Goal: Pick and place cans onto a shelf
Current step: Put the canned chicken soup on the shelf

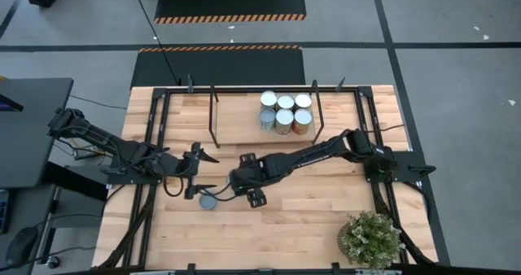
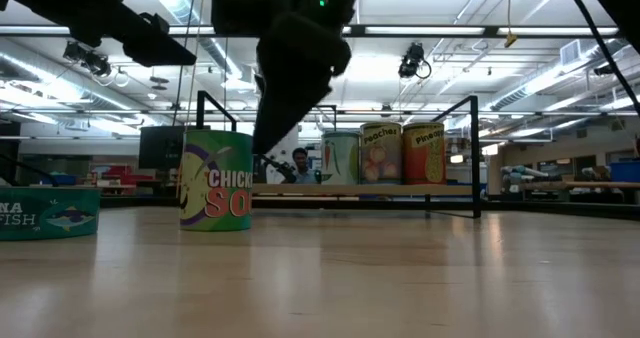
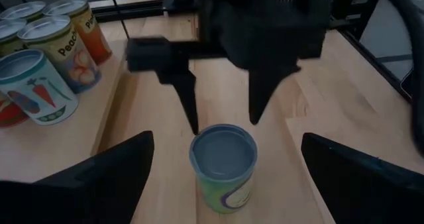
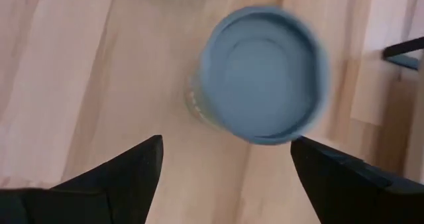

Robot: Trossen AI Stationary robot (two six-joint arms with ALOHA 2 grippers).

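Observation:
A green-labelled soup can (image 1: 209,200) with a blue-grey top stands upright on the tabletop, also in the low view (image 2: 215,178). My right gripper (image 1: 247,181) is open just above it, its fingers (image 3: 189,98) pointing down at either side of the can's top (image 4: 265,75), apart from it. My left gripper (image 1: 199,174) is open and well higher than the can's top; its fingers (image 3: 99,177) are clear of the can. Several cans (image 1: 285,112) stand on the light-wood shelf (image 1: 236,112) at the far side. A flat teal tuna can (image 2: 45,213) stands on the table.
The shelf's black posts and rails (image 1: 213,116) rise at the far middle of the table. A potted plant (image 1: 370,238) stands at the near right corner. Bare wood lies near and right of the soup can.

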